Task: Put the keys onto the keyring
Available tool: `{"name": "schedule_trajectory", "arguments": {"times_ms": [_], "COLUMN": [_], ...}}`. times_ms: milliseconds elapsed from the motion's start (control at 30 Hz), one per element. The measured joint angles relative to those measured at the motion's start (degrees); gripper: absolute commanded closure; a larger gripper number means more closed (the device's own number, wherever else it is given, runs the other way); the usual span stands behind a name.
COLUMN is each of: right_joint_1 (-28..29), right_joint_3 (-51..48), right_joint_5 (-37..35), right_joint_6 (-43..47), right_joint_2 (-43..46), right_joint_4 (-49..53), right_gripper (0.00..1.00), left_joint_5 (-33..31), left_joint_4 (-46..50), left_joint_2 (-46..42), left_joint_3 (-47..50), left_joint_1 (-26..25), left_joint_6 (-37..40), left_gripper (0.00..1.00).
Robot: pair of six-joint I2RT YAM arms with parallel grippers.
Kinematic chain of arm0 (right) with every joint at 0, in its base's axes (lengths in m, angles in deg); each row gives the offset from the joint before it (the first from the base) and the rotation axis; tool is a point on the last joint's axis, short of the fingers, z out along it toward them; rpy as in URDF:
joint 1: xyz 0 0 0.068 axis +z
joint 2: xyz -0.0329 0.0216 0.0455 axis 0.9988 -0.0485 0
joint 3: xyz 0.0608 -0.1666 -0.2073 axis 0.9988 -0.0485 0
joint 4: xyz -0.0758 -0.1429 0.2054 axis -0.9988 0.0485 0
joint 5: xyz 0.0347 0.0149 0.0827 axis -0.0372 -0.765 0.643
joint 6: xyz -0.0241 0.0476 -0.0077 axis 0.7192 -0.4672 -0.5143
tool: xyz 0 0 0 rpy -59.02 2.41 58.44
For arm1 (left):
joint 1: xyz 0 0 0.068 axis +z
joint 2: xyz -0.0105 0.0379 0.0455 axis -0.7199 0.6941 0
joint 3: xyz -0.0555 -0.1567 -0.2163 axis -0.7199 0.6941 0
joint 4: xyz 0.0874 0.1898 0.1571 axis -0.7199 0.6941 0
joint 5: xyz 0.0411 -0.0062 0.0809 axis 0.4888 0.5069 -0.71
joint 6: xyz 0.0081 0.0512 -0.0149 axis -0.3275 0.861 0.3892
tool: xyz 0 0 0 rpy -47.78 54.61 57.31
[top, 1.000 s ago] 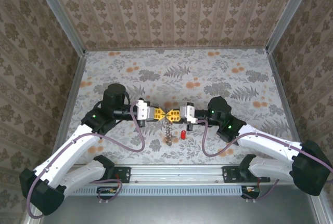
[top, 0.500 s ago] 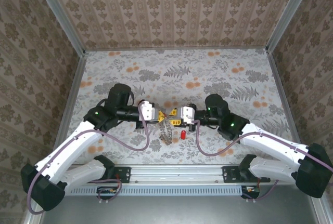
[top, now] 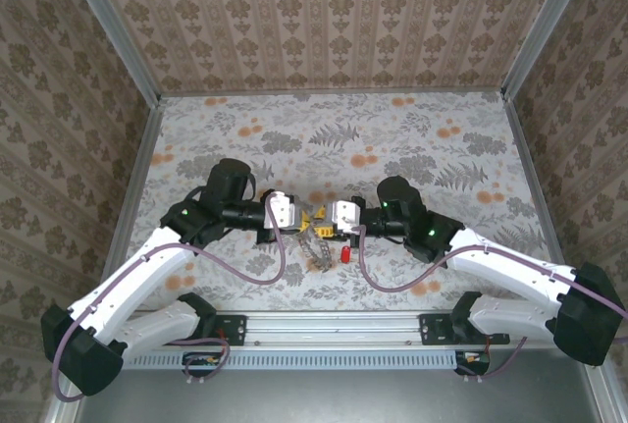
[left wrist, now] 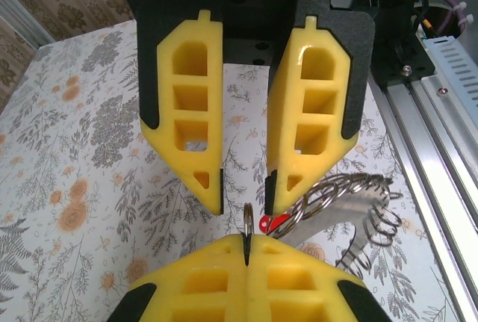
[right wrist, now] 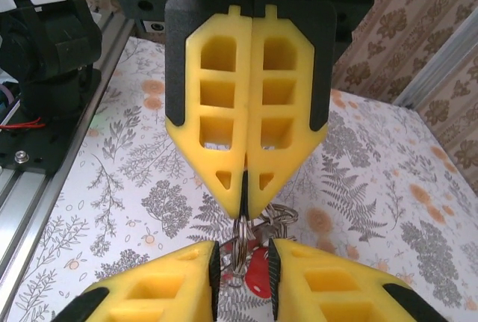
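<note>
Floral-print surface (top: 412, 148), patterned walls (top: 334, 21) on three sides. Nearest us, metal rail (top: 343, 330) along the front edge. Just beyond it, one red-headed key (top: 345, 254) lies close by the right side of the keyring's low end; touching or not, we can't tell. Keyring (top: 317, 243) shows as a silvery coil running down from where the two grippers meet, approx. mid-surface.

Left gripper (left wrist: 246, 241) is fully closed, pinching a thin wire loop of the keyring edge-on betw. its yellow fingertips. The rest of the coils trail off below and to one side, w/ the key's red head just beside them.

Right gripper (left wrist: 244, 196) faces it tip to tip, jaws a small way apart, gripping nothing. The loop's free end stands in that gap; in left wrist view we see clearance on both sides.

Beyond the grippers: more floral surface up to the walls.
</note>
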Motion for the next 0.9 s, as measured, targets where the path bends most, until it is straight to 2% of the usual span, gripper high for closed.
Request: {"name": "schedule_trajectory", "arguments": {"times_ms": [300, 400, 433, 633, 700, 733, 767, 800, 900], "right_joint_1": [0.66, 0.81, 0.81, 0.92, 0.94, 1.14, 1.18, 1.16, 1.16], "right_joint_3": [0.57, 0.59, 0.59, -0.15, -1.2, -1.79, -2.25, -2.49, -2.64], "right_joint_5": [-0.63, -1.03, -1.16, -2.95, -3.5, -4.15, -4.7, -5.29, -6.58], "right_joint_6": [-0.28, -0.7, -0.94, -3.52, -4.2, -4.42, -4.52, -4.5, -3.06], "right_joint_2": [-2.16, -2.95, -3.21, -3.63, -3.39, -3.06, -2.69, -2.38, -1.29], "right_joint_4": [0.57, 0.52, 0.44, -2.08, -4.0, -5.2, -5.92, -6.14, -5.73], "right_gripper": [0.77, 0.87, 1.0, 1.0, 1.0, 1.0, 1.0, 1.0, 1.0], "left_joint_5": [0.04, 0.09, 0.15, 0.26, 0.87, 2.14, 3.61, 4.66, 6.64], "left_joint_4": [-0.09, -0.26, -0.26, -0.5, -0.59, -0.63, -0.61, -0.55, -0.07], "left_joint_2": [0.04, 0.33, 0.57, 0.96, 0.96, 0.94, 0.66, 0.26, -1.84], "left_joint_3": [-0.02, -0.02, -0.02, -0.02, -0.02, -0.02, -0.04, -0.04, -0.17], "left_joint_1": [0.0, 0.0, 0.0, 0.09, 0.5, 0.96, 1.57, 2.03, 3.48], "left_joint_6": [-0.02, -0.02, -0.02, -0.04, -0.17, -0.31, -0.5, -0.94, -1.33], "left_gripper": [1.0, 1.0, 1.0, 0.99, 0.7, 0.59, 0.53, 0.51, 0.58]}}
